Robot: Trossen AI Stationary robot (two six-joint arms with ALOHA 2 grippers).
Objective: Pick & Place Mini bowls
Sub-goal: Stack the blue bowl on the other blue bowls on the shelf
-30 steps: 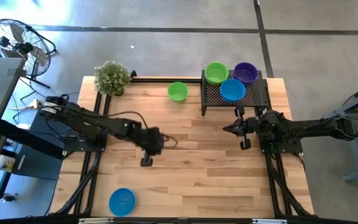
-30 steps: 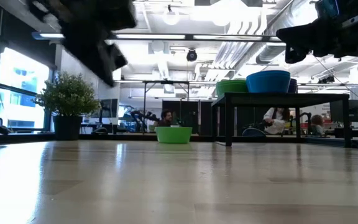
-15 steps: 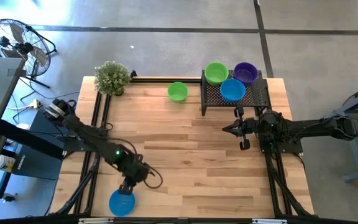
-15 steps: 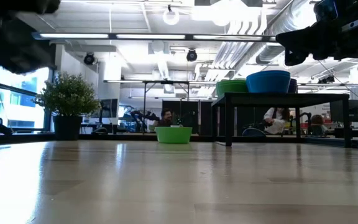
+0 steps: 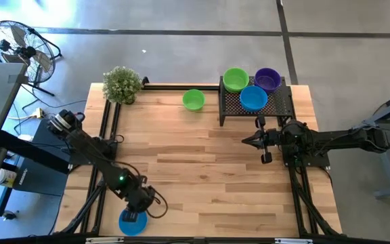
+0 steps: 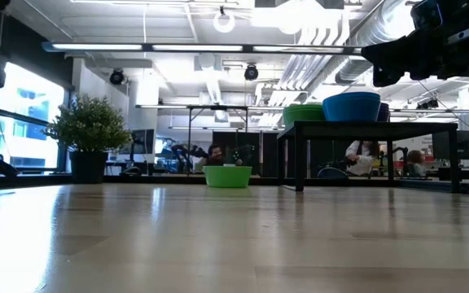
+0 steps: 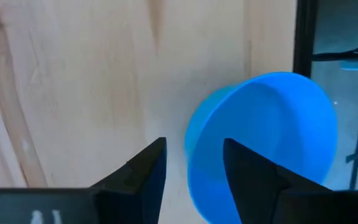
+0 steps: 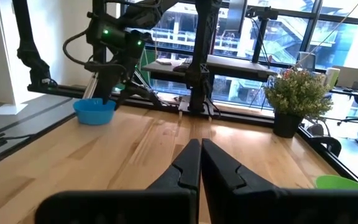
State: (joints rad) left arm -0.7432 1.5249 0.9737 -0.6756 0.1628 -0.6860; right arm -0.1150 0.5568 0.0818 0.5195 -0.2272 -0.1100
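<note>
Left claw point(image 5: 135, 215) open over blue mini bowl point(image 5: 132, 222) near table's point(image 5: 202, 163) front edge; right claw point(image 5: 246, 141) shut, empty.

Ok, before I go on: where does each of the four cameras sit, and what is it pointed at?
High: overhead, straight down on the table; both arms show.
Low: table height, facing the rack and green bowl; right arm at top right.
Left wrist: looks down past the open left gripper, over the blue bowl's rim.
Right wrist: looks across the table past the shut right gripper.
Shared: right wrist and high both show that blue bowl under the left gripper.
</note>
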